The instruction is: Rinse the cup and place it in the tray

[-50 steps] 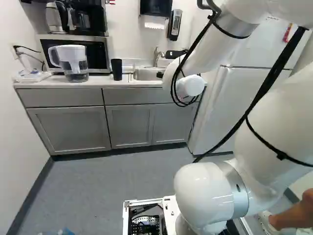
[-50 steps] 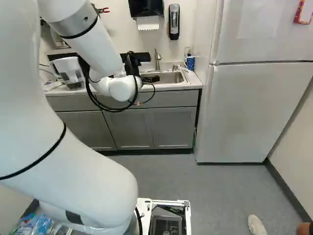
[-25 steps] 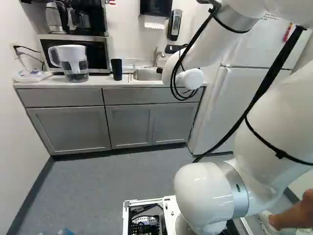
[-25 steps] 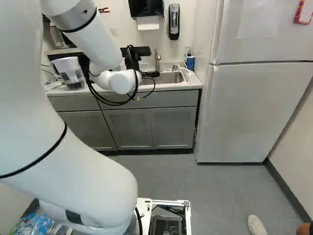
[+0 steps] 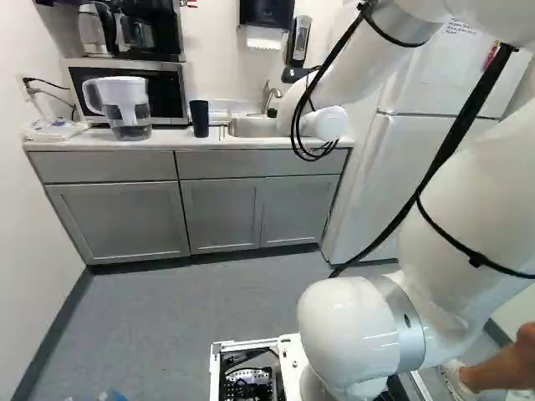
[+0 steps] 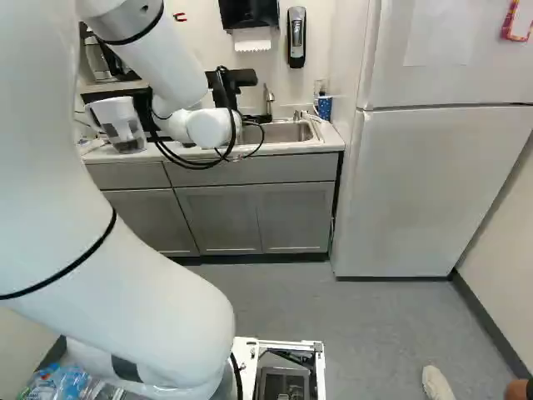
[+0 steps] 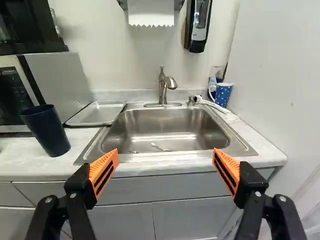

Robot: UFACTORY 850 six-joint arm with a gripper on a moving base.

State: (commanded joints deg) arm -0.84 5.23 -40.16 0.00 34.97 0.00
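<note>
Dk cup (image 7: 46,131) on cntr (image 7: 22,167); fwd of gripper (image 6: 240,78), outside spread fingers

I find a pale counter (image 7: 20,161) with a metal sink (image 7: 165,131) set into it. Tray (image 7: 97,113) lies just left of the sink; dark cup (image 7: 46,131) stands upright nearer left. Microwave (image 5: 171,90) sits left, pitcher (image 5: 127,98) before it, plastic package (image 5: 55,130) at the left end. Spotted cup (image 7: 223,95): far right.

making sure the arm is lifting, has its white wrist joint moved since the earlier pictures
Yes, upward. In the left base view the wrist joint earlier overlapped the front edge of the counter; now it shows just above it.
</note>
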